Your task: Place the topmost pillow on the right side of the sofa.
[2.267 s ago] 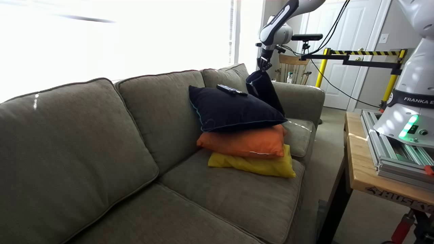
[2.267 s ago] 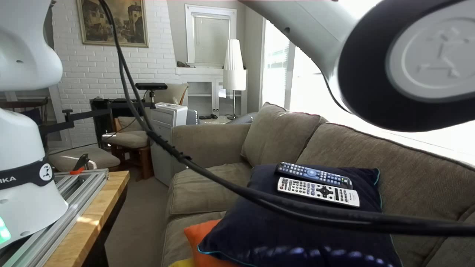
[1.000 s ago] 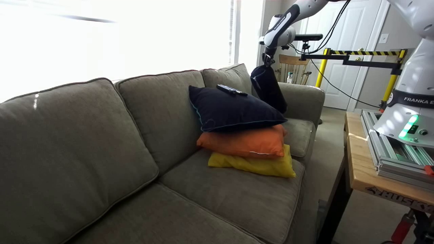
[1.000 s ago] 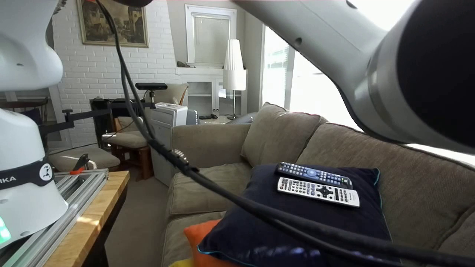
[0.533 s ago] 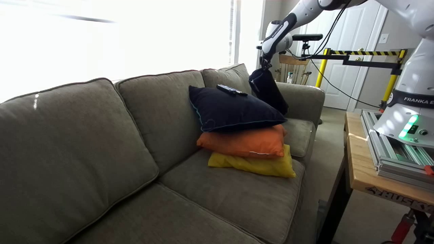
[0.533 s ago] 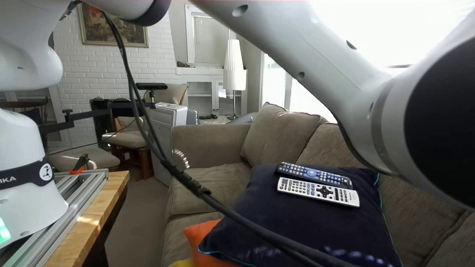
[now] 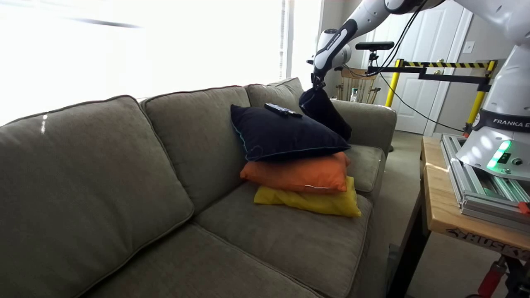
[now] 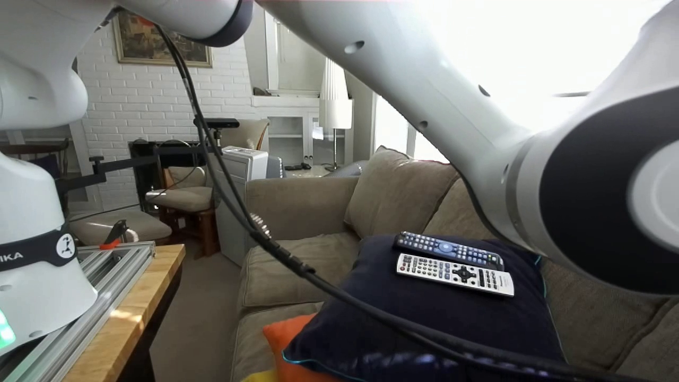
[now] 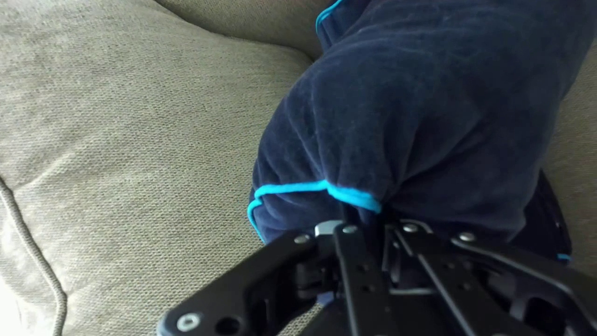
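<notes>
In an exterior view, a navy pillow (image 7: 285,135) with light-blue piping lies on an orange pillow (image 7: 296,174), whose near edge shows beneath it, and a yellow pillow (image 7: 308,201) lies lowest in the pile, its near right corner reaching past the orange one's. A dark remote (image 8: 448,249) rests near that navy pillow's far edge, with a silver remote (image 8: 454,273) just beside it, toward the middle, the two roughly parallel. A red-handled clamp (image 7: 492,279) shows below the near edge of a wooden workbench (image 7: 439,186), and a framed painting (image 8: 140,45) hangs on a white brick wall (image 8: 143,95).
</notes>
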You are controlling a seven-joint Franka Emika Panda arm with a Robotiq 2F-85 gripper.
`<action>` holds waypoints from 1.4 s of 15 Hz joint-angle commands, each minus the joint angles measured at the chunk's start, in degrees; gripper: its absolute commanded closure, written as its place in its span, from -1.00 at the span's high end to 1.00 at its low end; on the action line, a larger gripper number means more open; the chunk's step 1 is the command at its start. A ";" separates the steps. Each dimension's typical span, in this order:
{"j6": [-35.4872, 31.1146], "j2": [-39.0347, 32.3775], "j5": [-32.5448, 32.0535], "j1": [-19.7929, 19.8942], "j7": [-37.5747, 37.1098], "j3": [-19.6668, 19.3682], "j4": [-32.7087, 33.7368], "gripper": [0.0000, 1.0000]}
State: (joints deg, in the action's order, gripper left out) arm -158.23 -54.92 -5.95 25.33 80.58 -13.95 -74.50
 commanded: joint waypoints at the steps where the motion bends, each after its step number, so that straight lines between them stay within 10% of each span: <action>1: -0.77 1.55 -0.04 -1.41 -1.07 -0.21 -4.01 -0.94; 20: 1.86 6.44 -1.01 0.96 -0.30 7.25 -16.01 -0.94; 21: 2.36 6.98 -0.90 1.15 -0.15 7.69 -16.72 -0.28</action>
State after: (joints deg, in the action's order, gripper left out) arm -157.26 -51.15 -6.01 24.97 80.28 -8.53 -86.76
